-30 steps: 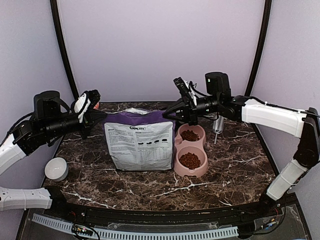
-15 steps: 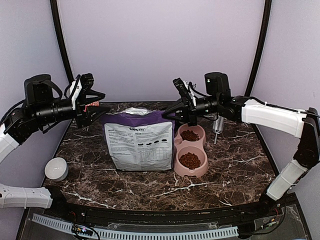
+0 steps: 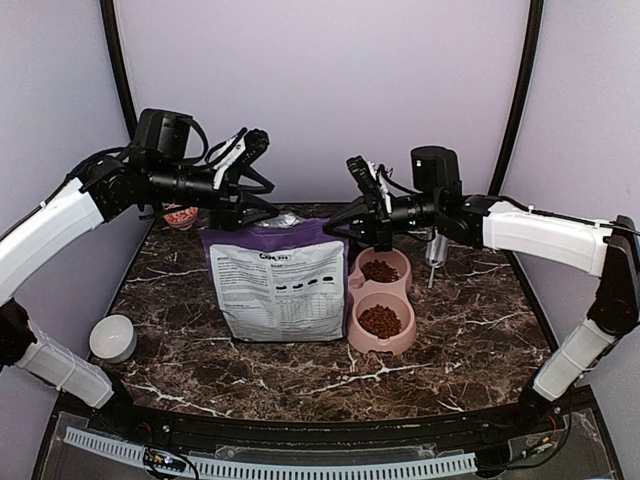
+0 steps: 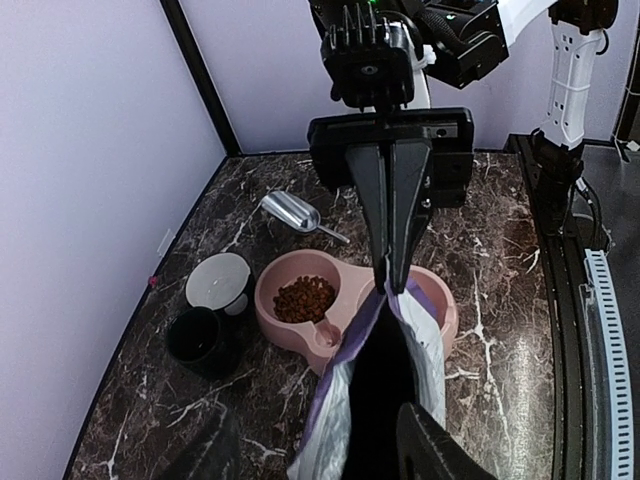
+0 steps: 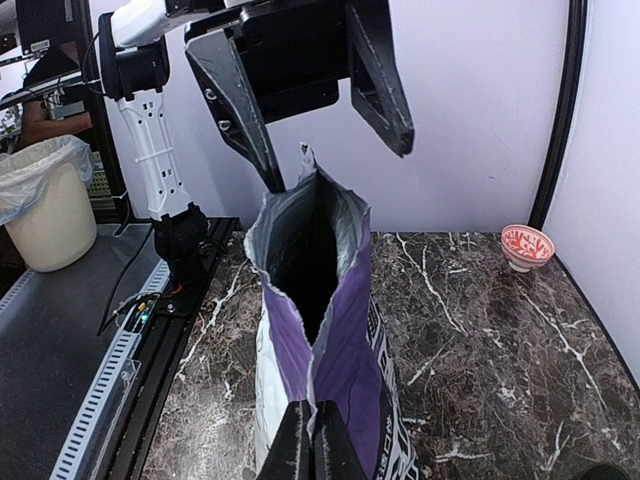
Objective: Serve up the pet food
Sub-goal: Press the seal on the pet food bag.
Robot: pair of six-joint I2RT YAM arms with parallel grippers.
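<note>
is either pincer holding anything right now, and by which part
The right pincer is shut on the purple-and-grey printed bag, pinching its top rim at the end nearest the pink double bowl. The left pincer is open, holding nothing.

Robot lab, test booth. Plain lilac backdrop (image 3: pixel 320 90) on three sides; black frame poles (image 3: pixel 125 90); marble-print table (image 3: pixel 200 370); slotted cable duct (image 3: pixel 300 466) along its near edge. Lined waste bin (image 5: pixel 40 200) stands beside the rig.
</note>
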